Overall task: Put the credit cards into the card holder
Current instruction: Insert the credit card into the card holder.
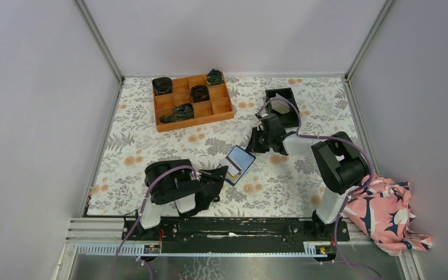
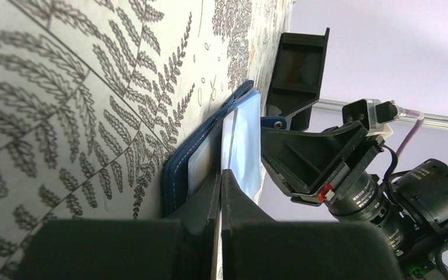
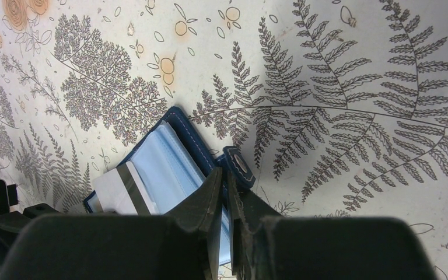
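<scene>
orange tray (image 1: 195,121) and black bin (image 1: 280,91) on floral tablecloth (image 1: 151,140), pink cloth (image 1: 385,211) nearby.

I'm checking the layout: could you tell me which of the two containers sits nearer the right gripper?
The black square bin, just beyond the right gripper; the orange compartment tray lies farther left.

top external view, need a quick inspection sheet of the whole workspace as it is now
surface: floral tablecloth, lying flat
job's things: card holder open mid-table, a pale card in it; more cards in the black bin
clutter: orange tray holding dark items; pink cloth at the right edge
grippers: left gripper shut at the card holder's edge; right gripper fingers almost together by the snap tab, grip unclear
cables: purple cables along both arms
surroundings: grey walls, metal frame rails around the table
</scene>
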